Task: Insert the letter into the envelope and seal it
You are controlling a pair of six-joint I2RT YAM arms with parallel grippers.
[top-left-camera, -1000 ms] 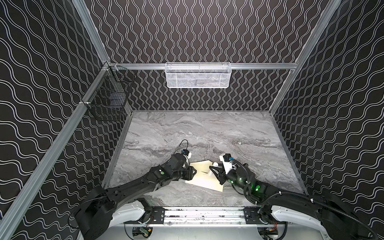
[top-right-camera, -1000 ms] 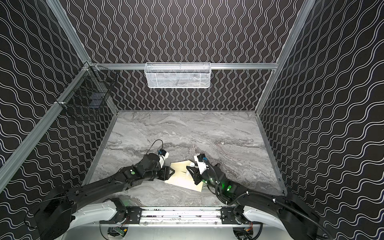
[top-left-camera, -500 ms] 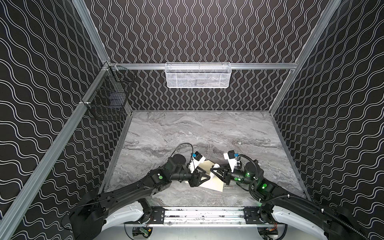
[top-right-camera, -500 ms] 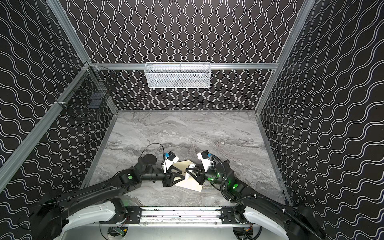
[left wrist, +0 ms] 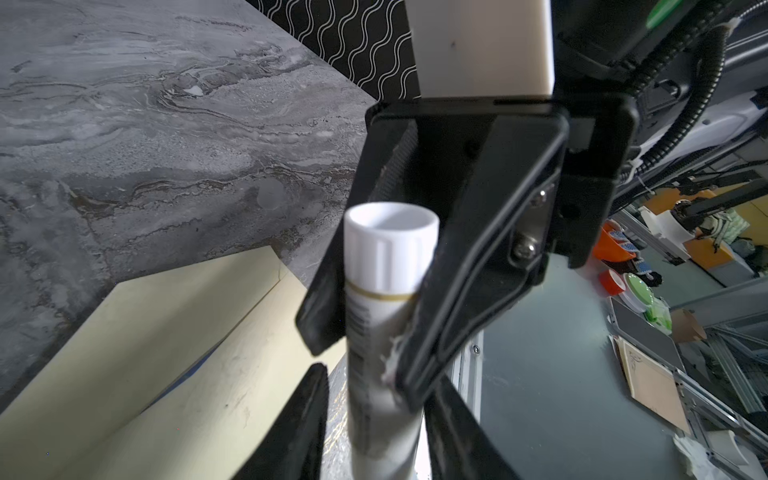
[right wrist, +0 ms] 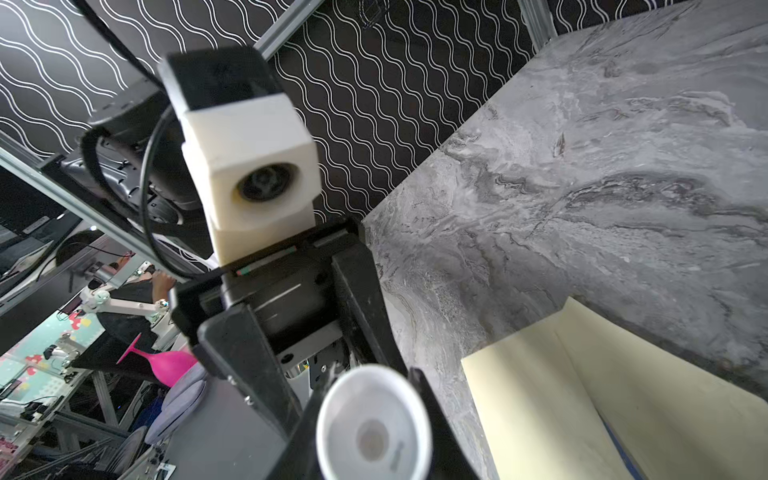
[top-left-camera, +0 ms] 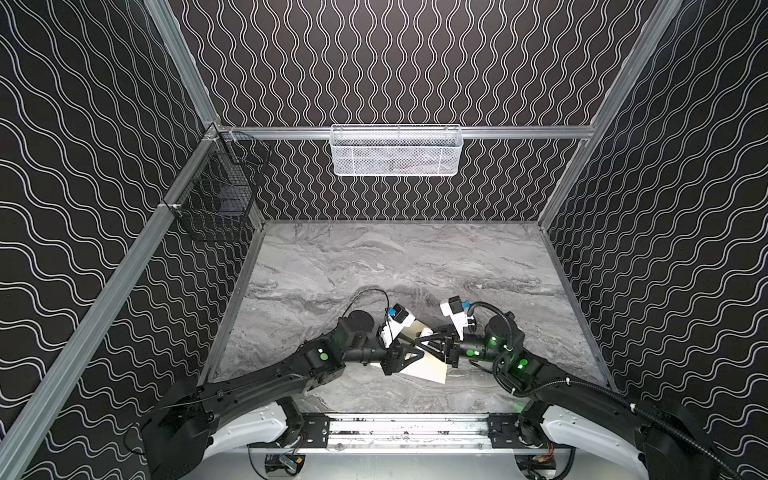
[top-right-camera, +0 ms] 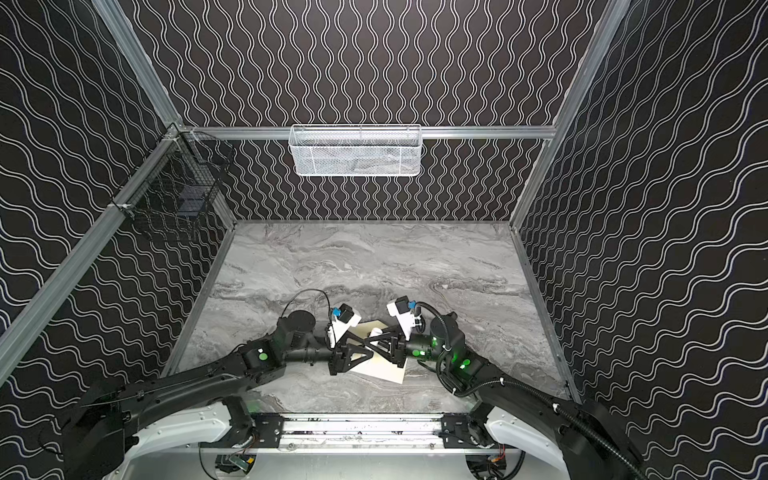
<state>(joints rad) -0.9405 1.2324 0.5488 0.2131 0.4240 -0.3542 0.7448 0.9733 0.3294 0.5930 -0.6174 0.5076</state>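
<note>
1 cream envelope [top-left-camera: 428, 368], flap open, blue-edged letter [right wrist: 620, 448] inside

You have two grippers to count: the left gripper [left wrist: 376, 386] and the right gripper [right wrist: 370, 399]. There is one cream envelope [top-left-camera: 428, 368], one white glue stick [left wrist: 388, 266] and one blue-edged letter [right wrist: 619, 449], of which you see only a sliver. You get two baskets on the walls: one white mesh basket [top-left-camera: 396, 151] and one black wire basket [top-left-camera: 216, 199]. Under it all you have one grey marble tabletop [top-left-camera: 374, 257].
</note>
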